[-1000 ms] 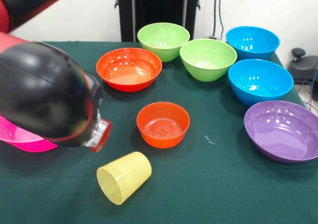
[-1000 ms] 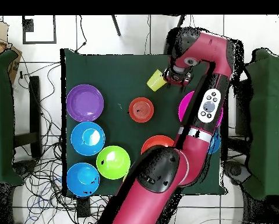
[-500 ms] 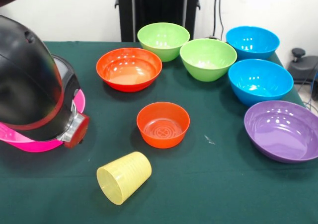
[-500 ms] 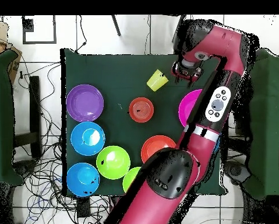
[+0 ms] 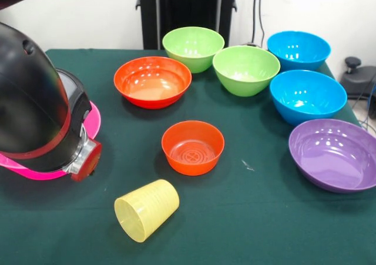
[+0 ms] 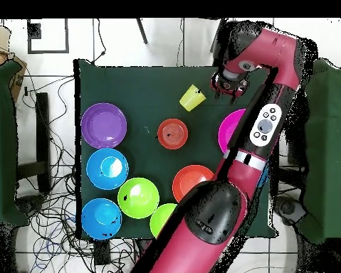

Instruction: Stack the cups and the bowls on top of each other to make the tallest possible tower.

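Note:
The pale-yellow cup [image 5: 147,209] lies on its side near the table's front edge, and also shows in the overhead view [image 6: 192,98]. A small orange bowl [image 5: 192,147] stands upright just behind it. The pink bowl [image 5: 92,119] at the left is mostly hidden by the arm's black joint [image 5: 32,106]. A large orange bowl [image 5: 153,81], two lime green bowls [image 5: 193,48] [image 5: 246,69], two blue bowls [image 5: 298,49] [image 5: 308,96] and a purple bowl [image 5: 335,154] stand apart, none stacked. In the overhead view my gripper [image 6: 226,84] hangs beside the cup, a short gap to its right, above the pink bowl [image 6: 230,128].
The arm [image 6: 262,128] runs along the table's side over the pink bowl. A black stand [image 5: 187,9] rises behind the table. A small white scrap [image 5: 247,165] lies on the green cloth between the small orange bowl and the purple bowl.
The arm has swung away from the cup toward the pink bowl's side of the table. In the overhead view the gripper moved right and slightly up. No bowl or cup moved.

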Controlling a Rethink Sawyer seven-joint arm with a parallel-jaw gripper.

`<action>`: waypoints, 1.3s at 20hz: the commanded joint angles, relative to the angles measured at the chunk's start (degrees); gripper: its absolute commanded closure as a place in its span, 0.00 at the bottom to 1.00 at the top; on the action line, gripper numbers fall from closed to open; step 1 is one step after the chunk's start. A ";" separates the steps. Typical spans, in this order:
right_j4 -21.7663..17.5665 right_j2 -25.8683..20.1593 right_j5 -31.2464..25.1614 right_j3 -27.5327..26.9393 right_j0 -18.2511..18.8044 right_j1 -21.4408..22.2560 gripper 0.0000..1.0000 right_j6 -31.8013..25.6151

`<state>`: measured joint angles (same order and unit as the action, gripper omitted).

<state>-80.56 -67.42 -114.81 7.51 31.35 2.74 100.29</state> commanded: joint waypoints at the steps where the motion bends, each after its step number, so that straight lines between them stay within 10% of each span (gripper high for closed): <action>1: -9.64 -6.85 -6.23 4.13 -0.66 2.25 0.00 -16.69; 26: -39.60 -31.97 -17.72 3.37 2.36 4.80 0.00 -20.37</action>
<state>-110.68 -94.03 -127.25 8.40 33.02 6.71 100.21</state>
